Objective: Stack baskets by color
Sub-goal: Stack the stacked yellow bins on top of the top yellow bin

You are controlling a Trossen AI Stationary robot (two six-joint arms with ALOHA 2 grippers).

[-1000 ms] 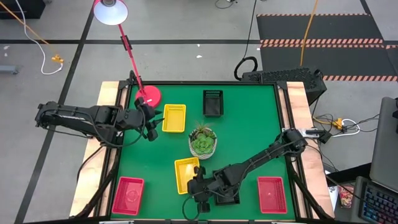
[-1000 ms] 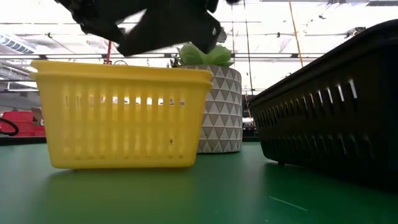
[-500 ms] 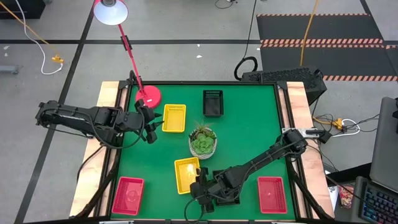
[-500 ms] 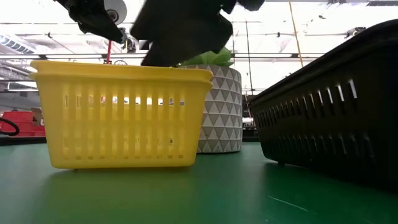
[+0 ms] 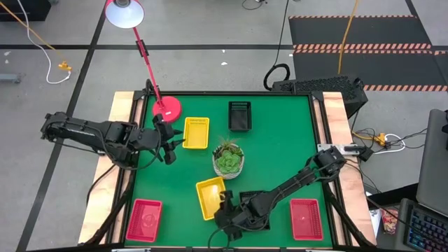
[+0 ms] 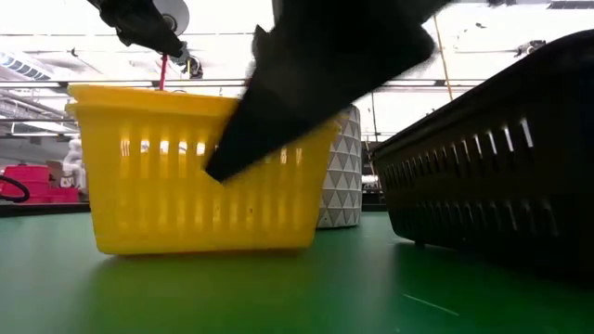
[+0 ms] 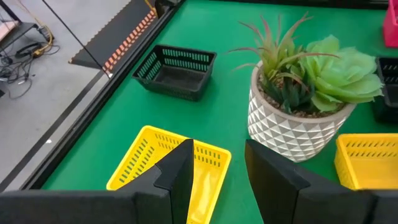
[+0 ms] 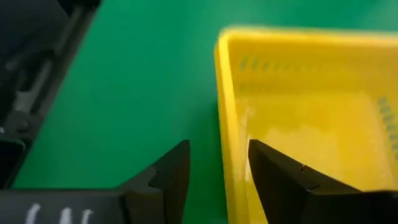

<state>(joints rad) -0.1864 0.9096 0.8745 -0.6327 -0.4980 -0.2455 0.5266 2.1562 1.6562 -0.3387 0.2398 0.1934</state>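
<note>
One yellow basket (image 5: 211, 197) sits near the table's front, by the potted plant (image 5: 228, 159). My right gripper (image 8: 217, 171) is open at its near right corner, the fingers astride one wall. A second yellow basket (image 5: 196, 132) sits at the far left. My left gripper (image 5: 170, 143) hovers open just left of it and touches nothing. One black basket (image 5: 239, 115) stands at the far middle, another (image 5: 255, 203) lies under my right arm. Red baskets rest at the near left (image 5: 145, 219) and near right (image 5: 306, 217). My right gripper comes slanting down from the near right at the near yellow basket's wall (image 8: 229, 134). One finger (image 8: 277, 180) is inside the basket close against the wall, the other (image 8: 169, 177) outside with a gap to it. The basket stands flat on the table.
The lamp's round red base (image 5: 166, 107) stands at the far left corner, its stem slanting away over the table's far edge. The potted plant sits between the two yellow baskets. Open green mat (image 5: 287, 147) lies on the right half.
My right gripper has sunk onto the near yellow basket and rolled at the wrist, its fingers coming down astride the wall. The basket has turned a little on the table and slid slightly toward the right edge.
</note>
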